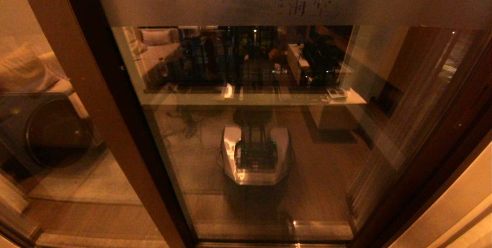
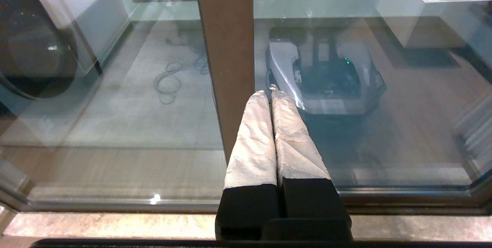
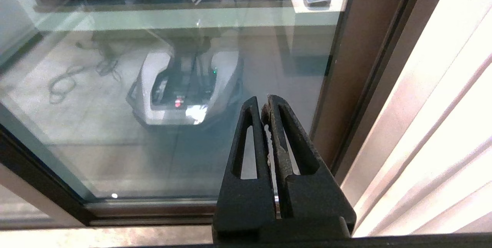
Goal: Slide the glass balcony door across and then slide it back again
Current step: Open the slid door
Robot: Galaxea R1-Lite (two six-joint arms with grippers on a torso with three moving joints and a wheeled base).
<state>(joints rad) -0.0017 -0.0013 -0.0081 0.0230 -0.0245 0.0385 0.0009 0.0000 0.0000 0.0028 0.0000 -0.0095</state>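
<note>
Glass filled nearly all of the head view: the glass balcony door (image 1: 253,132) ran from the top edge to the bottom centre of the frame, its frosted band (image 1: 238,5) with etched characters crossing the top. By my reading it stood shut, its right stile (image 1: 434,155) against the pale wall (image 1: 453,209) at lower right and its left edge overlapping the wide brown post (image 1: 92,94) of the fixed panel at the left. Nothing looked begun; both the slide across and the slide back seemed still to do.

No arm appeared in the head view, only the robot's reflected base (image 1: 255,155) at centre.

In the left wrist view the left gripper (image 2: 271,94), with pale wrapped fingers (image 2: 253,140), was clenched on nothing at lower centre, in front of the post. In the right wrist view the right gripper (image 3: 263,104) was likewise pressed together and empty at lower centre, near the right stile.

I could not make out the handle slot in any view. Reflections of the room muddled what lay beyond the pane, and the sill track at the bottom was mostly cut off.
</note>
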